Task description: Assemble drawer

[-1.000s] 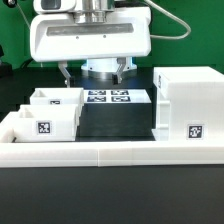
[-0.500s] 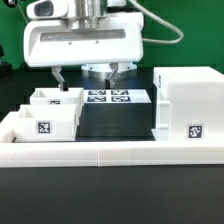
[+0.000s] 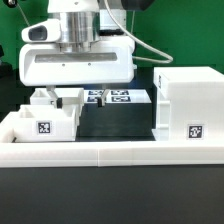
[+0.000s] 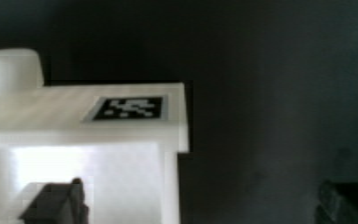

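Drawer: nothing fitted yet. Box shell (image 3: 188,105) at table (image 3: 115,125) edge, exterior view's right; both trays (image 3: 45,118) loose at opposite edge. My pincer (image 3: 68,97): released, empty, probably over the front tray.

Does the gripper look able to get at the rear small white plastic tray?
Probably yes: the open gripper hangs just in front of the rear white tray, with nothing between them; the tall white box shell stands well aside.
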You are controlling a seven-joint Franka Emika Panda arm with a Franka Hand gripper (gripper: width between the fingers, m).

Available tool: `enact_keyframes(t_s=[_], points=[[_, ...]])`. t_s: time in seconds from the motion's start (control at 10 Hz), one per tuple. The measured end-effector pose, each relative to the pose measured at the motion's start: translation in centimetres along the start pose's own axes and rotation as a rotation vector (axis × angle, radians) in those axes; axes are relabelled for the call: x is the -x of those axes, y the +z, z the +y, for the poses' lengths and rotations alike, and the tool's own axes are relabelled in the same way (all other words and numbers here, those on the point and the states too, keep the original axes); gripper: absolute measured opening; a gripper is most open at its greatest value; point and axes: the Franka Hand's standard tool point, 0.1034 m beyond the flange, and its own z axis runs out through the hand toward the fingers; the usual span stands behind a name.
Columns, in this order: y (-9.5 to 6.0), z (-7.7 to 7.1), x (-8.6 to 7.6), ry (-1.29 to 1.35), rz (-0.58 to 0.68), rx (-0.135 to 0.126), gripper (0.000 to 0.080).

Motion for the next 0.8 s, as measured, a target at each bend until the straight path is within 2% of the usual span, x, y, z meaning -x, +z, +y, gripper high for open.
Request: enact_keyframes(t_s=[0.1,0.6,0.8], points=[[0.39,0.33,0.33,0.027,-0.005,-0.008,0.0649],[0.36,0.17,0.28,0.024,-0.005,-0.008,0.0649],[1.06,0.5,0.67,-0.002,-0.032,-0.017,0.0649]])
